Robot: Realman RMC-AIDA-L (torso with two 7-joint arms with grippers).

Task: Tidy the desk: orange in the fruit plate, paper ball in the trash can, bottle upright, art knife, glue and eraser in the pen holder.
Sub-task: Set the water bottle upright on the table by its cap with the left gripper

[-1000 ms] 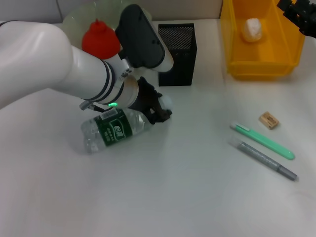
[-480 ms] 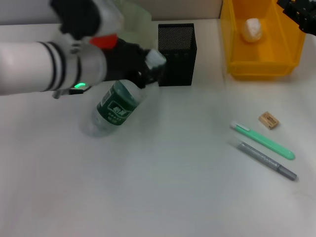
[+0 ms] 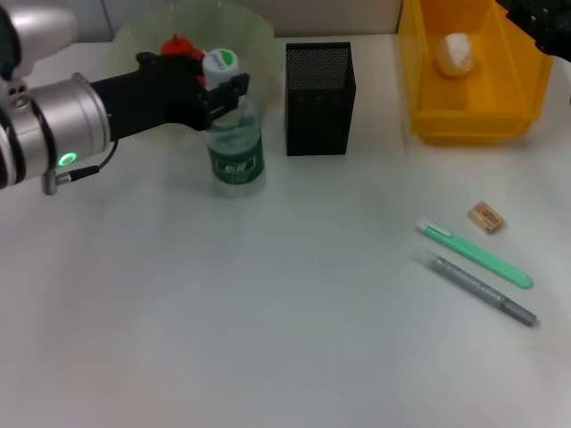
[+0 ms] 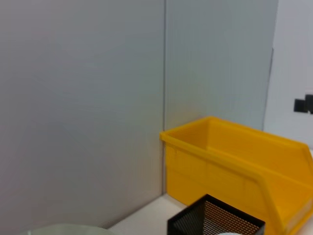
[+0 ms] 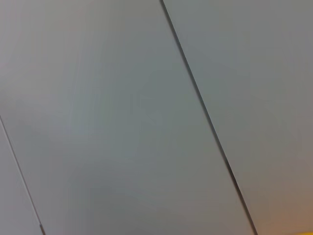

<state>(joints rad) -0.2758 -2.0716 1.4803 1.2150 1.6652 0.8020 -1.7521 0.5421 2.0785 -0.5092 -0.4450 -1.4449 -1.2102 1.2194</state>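
Change: a second ago the bottle (image 3: 235,147) lay on its side under your left arm; half a second ago it was tilted; now it stands upright on the table (image 3: 268,339), white cap up.
Left gripper (image 3: 219,92): clamped narrow around the bottle's neck just below the cap, reaching in from the side.
Meaning: you can judge the bottle step all but done; it only needs a clean release.
Orange (image 3: 178,45): just behind your left gripper, in the fruit plate (image 3: 254,27), mostly hidden by the arm.
Pen holder (image 3: 319,96): just beyond the gripper's tip, near the bottle but apart from it.
Paper ball (image 3: 456,52): already inside the trash can (image 3: 419,71), well away from the left gripper.
Right gripper (image 3: 540,20): parked at the far corner over the trash can; you cannot tell how its fingers stand.
Eraser (image 3: 485,217): loose on the table, far across from the left gripper, beside the green art knife (image 3: 473,254) and a grey pen-like stick (image 3: 482,290).
Remaining: those small items are not yet in the pen holder.
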